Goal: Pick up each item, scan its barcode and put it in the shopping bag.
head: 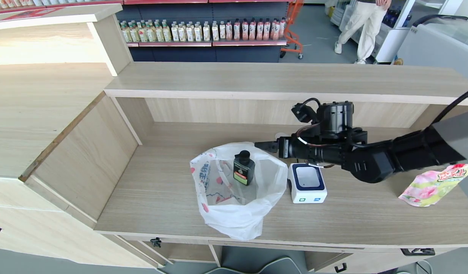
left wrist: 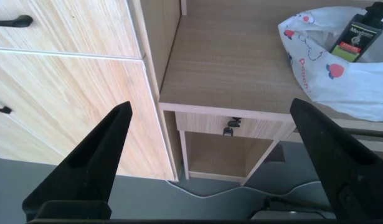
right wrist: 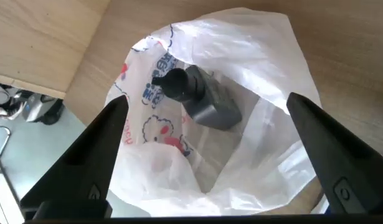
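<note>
Bagging of the black bottle [head: 244, 167] looks finished. It sits inside the white shopping bag [head: 234, 220] at the middle of the counter [head: 161, 190], with nothing gripping it. The right gripper [head: 265, 146] hangs just above the bag's rim, at about 1 o'clock from the bottle. Its jaws are spread wide and empty, and the right wrist view shows the bottle in the gap between them. The left gripper [left wrist: 211, 104] is above counter level and well apart from the bag, also spread wide with nothing in it.

The scanner [head: 307, 182] stands just beside the bag at 3 o'clock. Farther out along the same 3 o'clock line lies the pink pouch [head: 433, 184], flat on the counter and partly hidden by the arm. I judge it to be the item left to handle.

The next move calls for the right arm to lift clear of the bag without snagging the plastic, then swing out toward 3 o'clock. Because the pouch is thin and flat, a pinch at one edge seems likeliest to hold. Which face carries the barcode cannot be told, so it may need turning over the scanner window.
</note>
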You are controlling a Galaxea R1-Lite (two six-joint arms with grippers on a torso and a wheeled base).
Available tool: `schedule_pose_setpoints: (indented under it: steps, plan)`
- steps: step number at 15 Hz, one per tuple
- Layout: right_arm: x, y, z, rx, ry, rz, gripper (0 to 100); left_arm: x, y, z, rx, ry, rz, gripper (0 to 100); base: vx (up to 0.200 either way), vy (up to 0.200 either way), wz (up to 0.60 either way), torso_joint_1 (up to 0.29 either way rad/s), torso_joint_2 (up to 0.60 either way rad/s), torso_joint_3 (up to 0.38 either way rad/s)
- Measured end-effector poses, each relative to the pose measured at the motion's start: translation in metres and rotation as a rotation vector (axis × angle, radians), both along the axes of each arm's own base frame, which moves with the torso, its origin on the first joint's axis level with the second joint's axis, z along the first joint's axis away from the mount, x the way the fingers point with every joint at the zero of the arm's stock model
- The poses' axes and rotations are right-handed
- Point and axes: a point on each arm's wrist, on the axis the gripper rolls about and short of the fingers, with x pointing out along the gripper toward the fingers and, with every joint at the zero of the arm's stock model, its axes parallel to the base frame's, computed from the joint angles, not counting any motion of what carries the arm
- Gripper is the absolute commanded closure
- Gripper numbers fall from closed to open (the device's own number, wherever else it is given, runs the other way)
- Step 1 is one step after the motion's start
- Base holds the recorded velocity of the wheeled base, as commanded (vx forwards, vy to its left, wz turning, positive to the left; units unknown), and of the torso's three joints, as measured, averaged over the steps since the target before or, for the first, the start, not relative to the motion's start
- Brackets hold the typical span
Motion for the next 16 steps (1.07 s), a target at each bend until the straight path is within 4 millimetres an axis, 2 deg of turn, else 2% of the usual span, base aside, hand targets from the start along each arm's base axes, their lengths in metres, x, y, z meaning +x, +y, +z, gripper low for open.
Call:
schedule_pose_setpoints:
  steps: [3, 4, 6, 8, 10, 13, 14, 16]
  plan:
    - [-0.044, -0.028, 0.012, -0.025, 0.054, -0.034, 0, 0.000, 0.000, 0.000, 0.000, 0.000, -0.001, 0, 0.000, 0.000, 0.00, 0.000, 0.00, 0.000]
    - [-0.057, -0.043, 0.022, -0.031, 0.048, -0.080, 0, 0.000, 0.000, 0.000, 0.000, 0.000, 0.000, 0, 0.000, 0.000, 0.00, 0.000, 0.00, 0.000]
    - [-0.080, -0.080, 0.043, -0.060, 0.057, -0.215, 0, 0.000, 0.000, 0.000, -0.001, 0.000, -0.001, 0, 0.000, 0.000, 0.00, 0.000, 0.00, 0.000]
    - [-0.109, -0.132, 0.059, -0.115, 0.084, -0.392, 0, 0.000, 0.000, 0.000, -0.001, 0.000, 0.000, 0, 0.000, 0.000, 0.00, 0.000, 0.00, 0.000]
    - [-0.140, -0.167, 0.062, -0.179, 0.078, -0.518, 0, 0.000, 0.000, 0.000, 0.000, 0.000, 0.000, 0, 0.000, 0.000, 0.00, 0.000, 0.00, 0.000]
    - [-0.183, -0.187, 0.048, -0.238, 0.091, -0.610, 0, 0.000, 0.000, 0.000, -0.001, 0.000, 0.000, 0, 0.000, 0.000, 0.00, 0.000, 0.00, 0.000]
    - [-0.193, -0.189, 0.043, -0.244, 0.094, -0.622, 0, 0.000, 0.000, 0.000, 0.002, 0.000, -0.001, 0, 0.000, 0.000, 0.00, 0.000, 0.00, 0.000]
    - [-0.207, -0.189, 0.040, -0.249, 0.086, -0.633, 0, 0.000, 0.000, 0.000, 0.000, 0.000, 0.000, 0, 0.000, -0.200, 0.00, 0.000, 0.00, 0.002]
